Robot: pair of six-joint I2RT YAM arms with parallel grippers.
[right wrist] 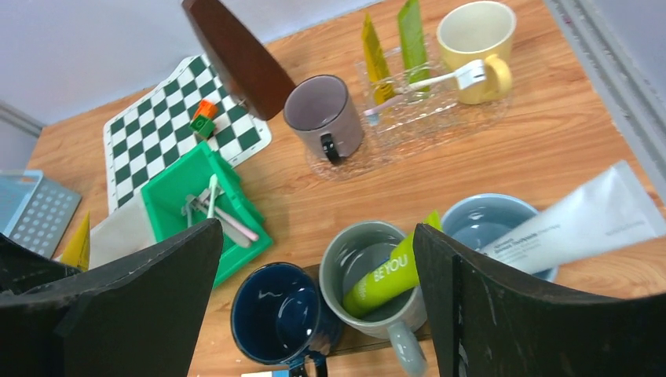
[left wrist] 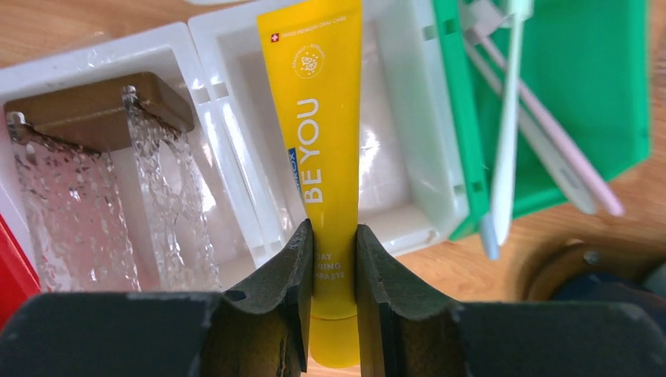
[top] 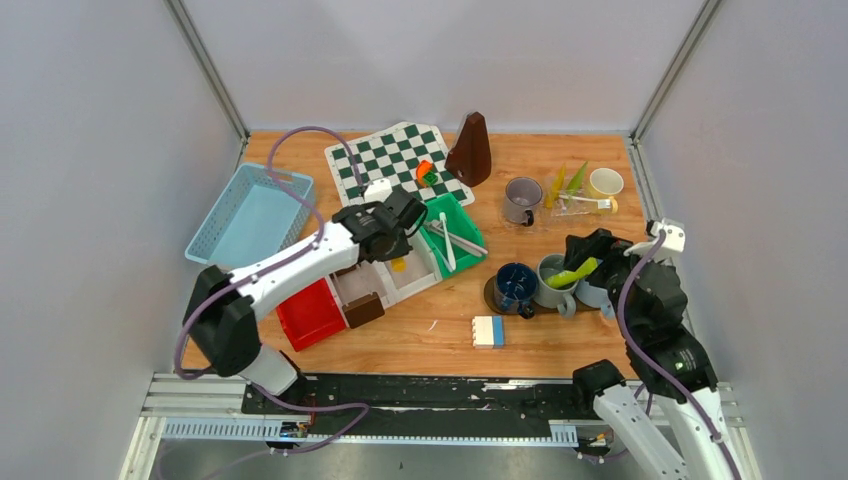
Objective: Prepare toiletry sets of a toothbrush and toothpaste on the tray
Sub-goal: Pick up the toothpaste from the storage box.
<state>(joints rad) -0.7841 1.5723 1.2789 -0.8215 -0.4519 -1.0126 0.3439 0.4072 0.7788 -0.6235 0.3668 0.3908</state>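
Wooden table [top: 440, 335] with grey walls all round it. At the far left sits a light blue basket [top: 250, 215], and nearer is a red bin [top: 312, 312] next to two white bins [left wrist: 393, 157]. The left gripper [left wrist: 334, 232] is over the white bins. Its two black fingers squeeze a yellow tube [left wrist: 314, 102], one on each side, close to what looks like the cap end. The wide flat end points away over a white bin.

This tube looks light and soft. A hard squeeze could squash it, and its smooth skin may slip. Low down by the stiffer cap end seems a good place to hold it.

Just right of it, a green bin [left wrist: 597, 94] holds slim toothbrushes [left wrist: 506, 118]. They look thin, light and stiff, best pinched at the middle of the handle.

On the far right, a clear tray [right wrist: 440, 126] carries a grey mug [right wrist: 326, 114], a pale yellow mug [right wrist: 475, 35], two more tubes [right wrist: 410, 35] and a white toothbrush [right wrist: 432, 77]. Nearer, a dark blue mug [right wrist: 275, 314] is empty, a grey-green mug [right wrist: 338, 251] holds a green tube [right wrist: 389, 275], and a big white tube [right wrist: 573, 224] lies across a light blue mug [right wrist: 479, 224]. The right gripper [right wrist: 316, 229] hovers above these mugs, fingers spread wide, with nothing between them
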